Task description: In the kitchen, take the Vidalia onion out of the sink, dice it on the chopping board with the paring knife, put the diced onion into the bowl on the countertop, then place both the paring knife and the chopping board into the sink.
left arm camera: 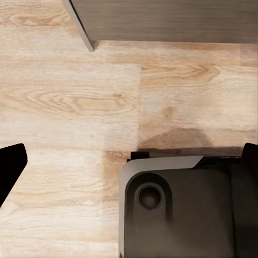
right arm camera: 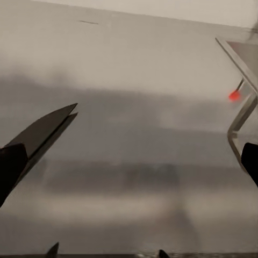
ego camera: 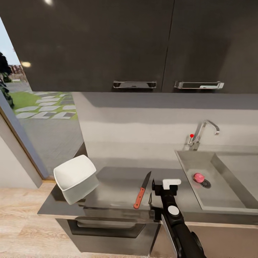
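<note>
Onion (ego camera: 199,177), pinkish-red and round, lies in the sink (ego camera: 218,195) basin just beside the round drain, untouched. Using the sink as reference: the countertop (ego camera: 118,186) extends away from its near rim toward the window, and the chrome tap (ego camera: 204,132) with its red-tipped lever stands at the sink's back edge against the wall. The right arm (ego camera: 179,225) reaches up from the lower edge of the head view, forearm angled over the countertop's front edge, and its gripper (ego camera: 171,183) hovers above the worktop close to the sink's near rim, holding nothing; its fingers stand wide apart in the right wrist view. The white bowl (ego camera: 76,178) sits tilted at the countertop's far end, well apart from the sink. The paring knife (ego camera: 142,190) lies flat between bowl and sink, just beside the right gripper, blade pointing toward the wall. The left wrist view looks down at wood floor (left arm camera: 70,107); the left gripper's dark fingertips (left arm camera: 11,166) sit wide apart at the frame edges, empty.
</note>
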### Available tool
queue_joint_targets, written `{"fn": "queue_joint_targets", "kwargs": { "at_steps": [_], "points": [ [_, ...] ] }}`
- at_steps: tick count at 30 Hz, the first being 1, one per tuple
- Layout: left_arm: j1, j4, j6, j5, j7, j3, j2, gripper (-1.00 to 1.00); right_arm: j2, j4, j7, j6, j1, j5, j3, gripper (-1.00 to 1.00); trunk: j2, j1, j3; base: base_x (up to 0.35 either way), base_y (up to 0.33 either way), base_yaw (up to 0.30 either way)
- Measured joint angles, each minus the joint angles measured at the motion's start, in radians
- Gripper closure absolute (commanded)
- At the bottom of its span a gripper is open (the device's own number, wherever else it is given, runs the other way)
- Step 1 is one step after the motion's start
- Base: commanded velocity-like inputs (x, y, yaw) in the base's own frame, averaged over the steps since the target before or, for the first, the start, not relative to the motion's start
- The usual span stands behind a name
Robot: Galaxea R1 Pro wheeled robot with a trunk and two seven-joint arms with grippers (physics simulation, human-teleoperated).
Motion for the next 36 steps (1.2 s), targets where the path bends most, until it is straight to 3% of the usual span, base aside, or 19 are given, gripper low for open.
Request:
{"fn": "queue_joint_targets", "kwargs": {
  "at_steps": [36],
  "points": [
    [0.000,0.000,0.000,0.000,0.000,0.000,0.000,-1.00,0.000,0.008,-0.001,0.000,0.000,0.000,0.000,-1.00,0.000,0.000,-0.058,0.000,0.008,0.000]
  ]
}}
